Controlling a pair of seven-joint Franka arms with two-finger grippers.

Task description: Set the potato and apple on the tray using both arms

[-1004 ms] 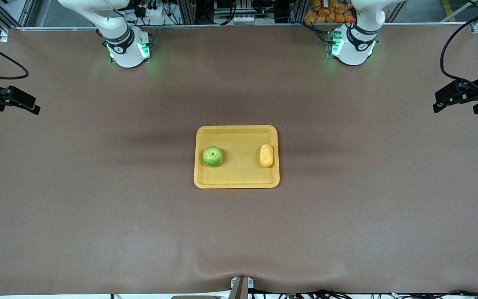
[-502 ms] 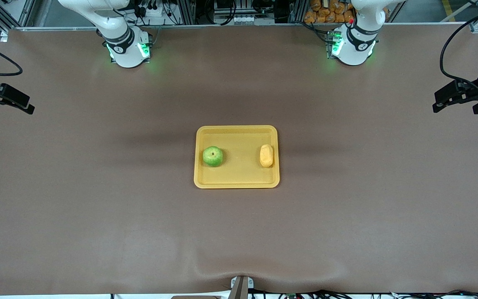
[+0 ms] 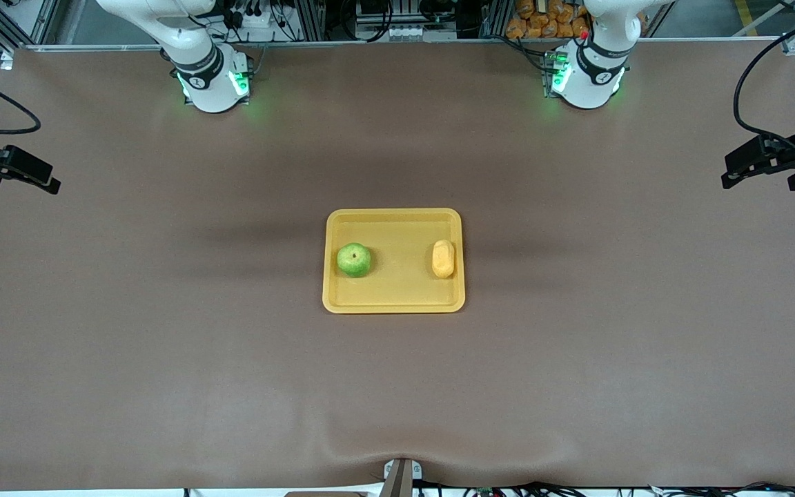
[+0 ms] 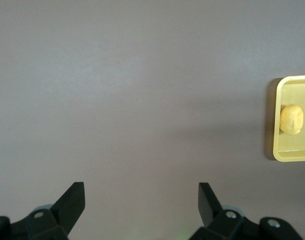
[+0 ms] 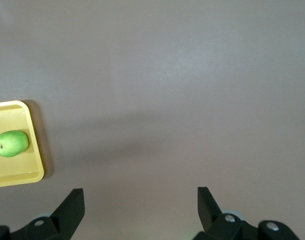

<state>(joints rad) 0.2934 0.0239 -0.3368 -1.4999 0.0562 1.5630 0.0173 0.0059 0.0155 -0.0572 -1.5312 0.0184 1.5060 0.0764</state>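
Observation:
The yellow-orange tray lies at the middle of the table. The green apple sits in it toward the right arm's end, and the oblong potato sits in it toward the left arm's end. My left gripper is open and empty, up over the table's left-arm end; in its wrist view the potato and tray edge show far off. My right gripper is open and empty over the right-arm end; its wrist view shows the apple in the tray.
The brown mat covers the whole table. The two arm bases stand at the table's edge farthest from the front camera. A small mount sits at the nearest edge.
My right gripper shifted slightly outward and then back a little at its end of the table. The left gripper barely moved. The apple, potato and tray stayed put.

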